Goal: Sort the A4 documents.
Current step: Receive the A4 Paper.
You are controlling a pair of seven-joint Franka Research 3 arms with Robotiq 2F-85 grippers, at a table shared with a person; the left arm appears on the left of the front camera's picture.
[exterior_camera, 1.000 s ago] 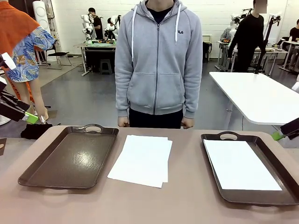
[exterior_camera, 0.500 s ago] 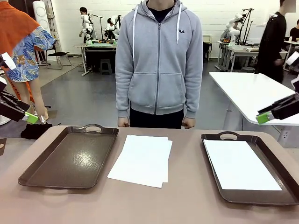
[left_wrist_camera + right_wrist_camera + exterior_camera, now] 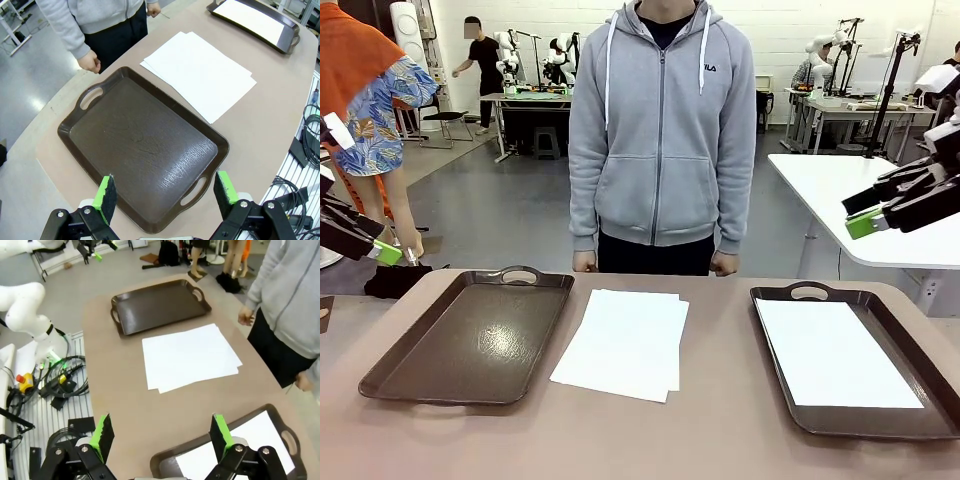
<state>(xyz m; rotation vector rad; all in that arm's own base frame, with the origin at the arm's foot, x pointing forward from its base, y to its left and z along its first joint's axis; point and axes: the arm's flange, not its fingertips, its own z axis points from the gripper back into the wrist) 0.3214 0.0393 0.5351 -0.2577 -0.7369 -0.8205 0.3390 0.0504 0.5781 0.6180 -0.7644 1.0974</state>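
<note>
A loose stack of A4 documents (image 3: 625, 342) lies on the table between two brown trays. The left tray (image 3: 470, 340) holds nothing. One more white sheet (image 3: 835, 352) lies flat in the right tray (image 3: 905, 345). My left gripper (image 3: 380, 250) hangs open at the far left, above and outside the left tray (image 3: 140, 145), with the stack (image 3: 200, 72) beyond it. My right gripper (image 3: 865, 215) is open too, high above the right tray's far corner. It looks down on that tray (image 3: 162, 457), its sheet (image 3: 235, 450) and the stack (image 3: 187, 357).
A person in a grey hoodie stands at the far edge, with both hands (image 3: 583, 262) resting at the table rim. A second white table (image 3: 880, 205) stands behind on the right. Cables and a white arm base (image 3: 30, 315) lie off the table's side.
My right gripper has risen and swung in from the right edge toward the table, staying open. The left gripper, papers and trays have not moved.
</note>
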